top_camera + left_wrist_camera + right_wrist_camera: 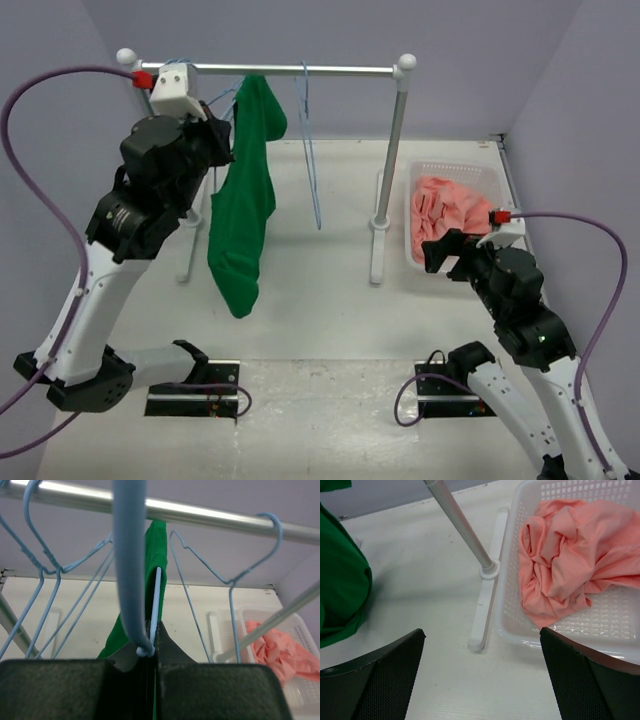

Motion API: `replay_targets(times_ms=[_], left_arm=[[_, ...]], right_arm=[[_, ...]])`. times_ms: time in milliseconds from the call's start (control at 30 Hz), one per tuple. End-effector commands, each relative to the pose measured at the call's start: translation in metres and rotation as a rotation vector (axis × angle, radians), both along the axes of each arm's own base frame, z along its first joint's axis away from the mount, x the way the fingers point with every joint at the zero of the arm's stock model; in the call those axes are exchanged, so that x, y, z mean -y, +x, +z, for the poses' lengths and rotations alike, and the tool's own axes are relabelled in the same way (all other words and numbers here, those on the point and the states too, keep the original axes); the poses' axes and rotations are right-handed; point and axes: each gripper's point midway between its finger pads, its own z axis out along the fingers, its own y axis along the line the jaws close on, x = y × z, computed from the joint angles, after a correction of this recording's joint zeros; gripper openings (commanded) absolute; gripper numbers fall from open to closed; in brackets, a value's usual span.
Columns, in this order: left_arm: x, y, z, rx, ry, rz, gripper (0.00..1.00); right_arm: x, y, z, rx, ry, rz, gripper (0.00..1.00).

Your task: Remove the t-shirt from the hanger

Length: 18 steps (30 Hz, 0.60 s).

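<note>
**A:** The left pincer point(154, 640) was up at the rail point(330, 70). It was pressed together on the thin wire of the hanger point(158, 595), and green cloth showed in the slit between its two sides.

**B:** Where was the shirt?

**A:** The shirt point(240, 220) hung from that hanger toward the left end of the rail, bunched into one long drape reaching down toward the worktop point(320, 300).

**B:** How would it handle?

**A:** I judged it light, limp and easy to stretch. The wire looked springy and likely to swing. With the hanger pinned, I'd have taken the cloth low, on the free-hanging part, and drawn it downward.

**B:** And the right pincer?

**A:** The right pincer point(450, 252) was spread wide and empty, low on the right, just beside the basket point(500, 180).

**B:** Counts?

**A:** There was one shirt, one rail, one basket and one pink cloth point(445, 210) inside it. As for bare hangers point(232, 580), I counted one to the right of the shirt and at least two to its left. Those wires overlapped, so I couldn't be sure.
</note>
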Motion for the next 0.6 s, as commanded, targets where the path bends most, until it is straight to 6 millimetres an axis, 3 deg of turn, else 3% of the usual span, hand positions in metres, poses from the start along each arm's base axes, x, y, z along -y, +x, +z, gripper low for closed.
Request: replay_targets(times_ms=[0,200,367,433,500,567], left_arm=[[0.01,-0.04,0.022,0.068,-0.07,-0.152,0.0],[0.007,-0.104,-0.007,-0.002,-0.111,-0.322,0.0],[0.009,-0.145,-0.071,-0.196,-0.028,-0.453,0.0],[0.022,-0.167,-0.097,-0.289,-0.008,-0.589,0.0],[0.028,-0.179,-0.116,-0.359,-0.012,-0.645,0.0],[0.028,-0.187,-0.148,-0.451,-0.001,-0.66,0.0]], right_arm=[[-0.02,0.004,-0.005,-0.005,-0.025,0.119,0.99],[-0.054,-0.001,0.006,0.032,0.004,0.32,0.99],[-0.083,-0.019,0.015,0.08,-0.012,0.51,0.99],[-0.094,-0.023,0.012,0.069,-0.02,0.562,0.99],[-0.118,-0.029,0.003,0.04,-0.028,0.65,0.99],[-0.14,-0.04,-0.008,0.022,-0.044,0.747,0.99]])
